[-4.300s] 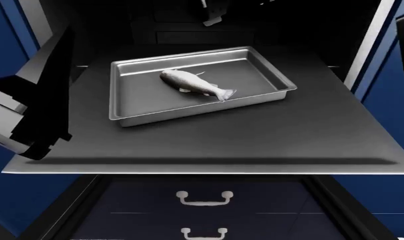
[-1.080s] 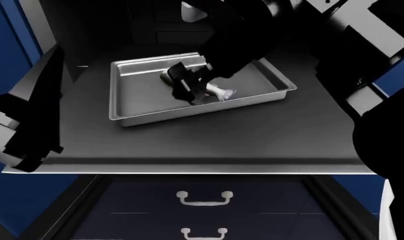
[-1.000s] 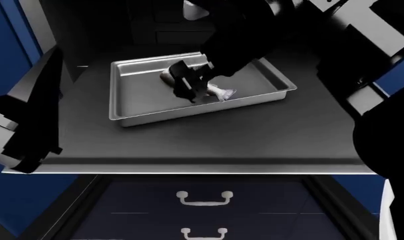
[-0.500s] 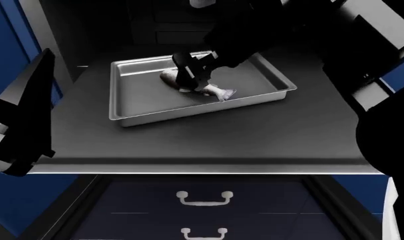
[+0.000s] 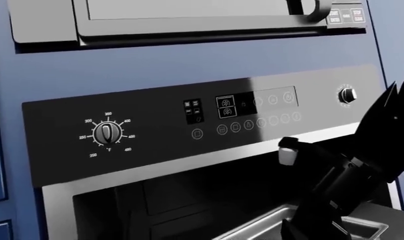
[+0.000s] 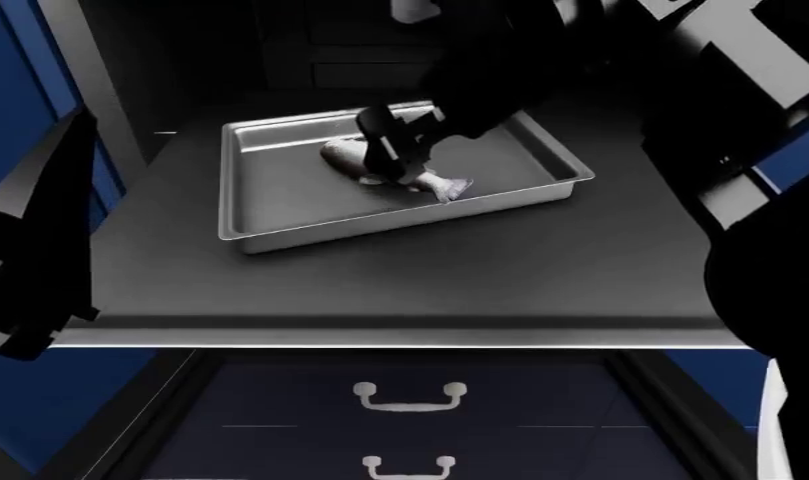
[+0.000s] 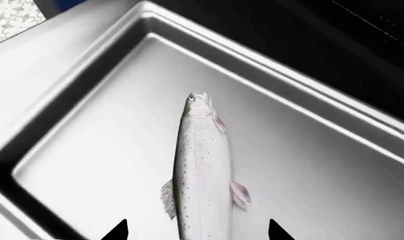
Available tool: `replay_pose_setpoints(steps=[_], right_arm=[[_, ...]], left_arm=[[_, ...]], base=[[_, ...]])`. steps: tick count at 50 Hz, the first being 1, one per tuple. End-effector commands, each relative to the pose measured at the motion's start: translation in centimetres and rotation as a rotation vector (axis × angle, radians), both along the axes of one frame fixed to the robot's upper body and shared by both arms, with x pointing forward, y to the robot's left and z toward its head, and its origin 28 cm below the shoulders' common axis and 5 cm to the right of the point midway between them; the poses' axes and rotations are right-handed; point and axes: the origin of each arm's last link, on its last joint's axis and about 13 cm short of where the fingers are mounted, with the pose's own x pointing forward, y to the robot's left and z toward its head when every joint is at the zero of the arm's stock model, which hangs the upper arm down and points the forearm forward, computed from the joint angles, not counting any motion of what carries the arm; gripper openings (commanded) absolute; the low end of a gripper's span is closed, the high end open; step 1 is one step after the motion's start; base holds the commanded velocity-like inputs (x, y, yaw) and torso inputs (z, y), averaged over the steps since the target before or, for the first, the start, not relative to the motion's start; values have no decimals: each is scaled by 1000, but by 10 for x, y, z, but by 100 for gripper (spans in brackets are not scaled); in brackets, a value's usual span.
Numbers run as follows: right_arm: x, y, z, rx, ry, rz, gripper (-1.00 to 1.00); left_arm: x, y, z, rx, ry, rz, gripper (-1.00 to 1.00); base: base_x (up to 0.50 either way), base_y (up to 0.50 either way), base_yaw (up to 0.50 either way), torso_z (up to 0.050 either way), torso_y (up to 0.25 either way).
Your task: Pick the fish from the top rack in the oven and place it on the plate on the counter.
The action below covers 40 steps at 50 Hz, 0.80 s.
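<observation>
The silvery fish lies in a shiny steel baking tray on the top rack, which is pulled out of the dark oven. My right gripper hangs open just above the fish's middle and hides part of it. In the right wrist view the fish runs lengthwise between the two black fingertips, which stand apart on either side of its body. My left gripper is a dark shape off the rack's left edge. The plate and the counter are out of view.
Navy cabinets flank the oven, and drawers with white handles sit below the rack. The left wrist view shows the oven's control panel, a microwave above it, and my right arm reaching over the tray's corner.
My right arm came in from the upper right and its gripper settled over the fish, shifting slightly right in the last half second. The left arm drifted left and lower. The fish has not moved.
</observation>
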Motion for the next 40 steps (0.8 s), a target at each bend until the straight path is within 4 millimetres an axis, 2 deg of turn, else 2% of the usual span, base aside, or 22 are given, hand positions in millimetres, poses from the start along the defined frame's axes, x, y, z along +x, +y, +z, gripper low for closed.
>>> replay_pose_setpoints(steps=[1, 40], right_arm=[[4, -4, -6, -7, -9, -33, 100], [7, -2, -31, -23, 75, -19, 100]], left_arm=[[-1, 0, 0, -2, 4, 5, 100], [-2, 1, -2, 6, 10, 9, 100]], base=[[0, 0, 0, 0, 0], [0, 0, 0, 0, 0]])
